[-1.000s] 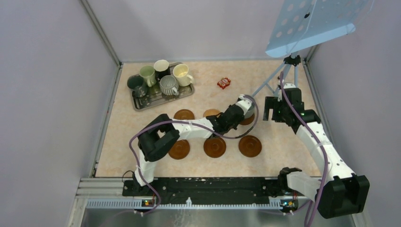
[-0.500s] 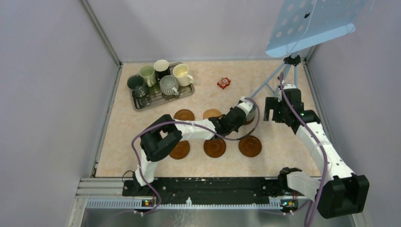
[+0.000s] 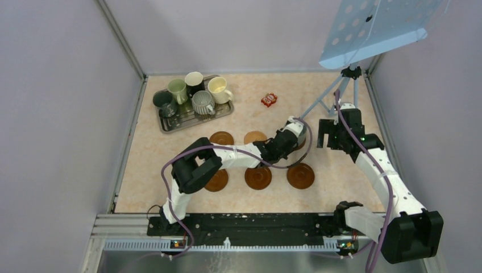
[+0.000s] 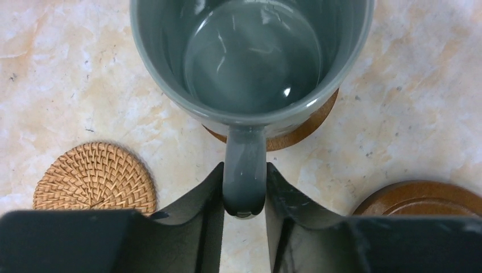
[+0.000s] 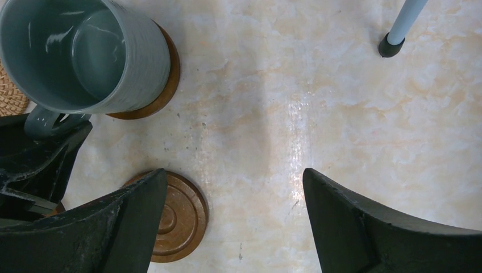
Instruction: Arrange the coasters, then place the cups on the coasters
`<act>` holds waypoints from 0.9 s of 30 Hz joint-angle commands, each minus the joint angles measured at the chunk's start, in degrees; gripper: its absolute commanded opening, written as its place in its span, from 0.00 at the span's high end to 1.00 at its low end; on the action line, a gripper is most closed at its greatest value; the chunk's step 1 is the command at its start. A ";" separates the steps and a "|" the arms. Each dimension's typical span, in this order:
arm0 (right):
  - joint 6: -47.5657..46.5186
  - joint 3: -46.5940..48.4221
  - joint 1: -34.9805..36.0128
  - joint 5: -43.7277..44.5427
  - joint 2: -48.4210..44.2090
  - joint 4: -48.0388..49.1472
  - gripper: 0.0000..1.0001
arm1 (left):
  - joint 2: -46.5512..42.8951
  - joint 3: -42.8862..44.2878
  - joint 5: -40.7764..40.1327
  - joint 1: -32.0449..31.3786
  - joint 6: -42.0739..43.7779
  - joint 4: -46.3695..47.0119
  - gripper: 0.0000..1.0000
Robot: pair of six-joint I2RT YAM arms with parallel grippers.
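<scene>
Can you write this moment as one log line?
left gripper: around handle | grey-blue mug: on dark coaster | right gripper: open, empty

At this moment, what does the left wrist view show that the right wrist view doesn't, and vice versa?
Only the left wrist view: the whole woven tan coaster, and the handle lying between the fingers of the left gripper; whether they press it is unclear.
Only the right wrist view: the tripod foot and the right gripper, jaws wide with nothing between.
Both: the grey-blue mug standing on a dark coaster, and a second dark coaster nearby.
</scene>
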 commanded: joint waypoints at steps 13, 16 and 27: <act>-0.11 -0.15 -0.35 0.43 -1.88 1.86 0.11 | -2.75 3.17 1.11 -1.26 -2.67 2.42 0.44; -0.11 0.02 -0.35 0.41 -1.81 1.97 0.11 | -3.10 2.92 2.62 -1.52 -2.92 2.38 0.44; -0.14 -0.17 -0.48 0.21 -2.24 1.86 0.11 | -3.22 2.82 2.48 -1.79 -3.83 1.95 0.43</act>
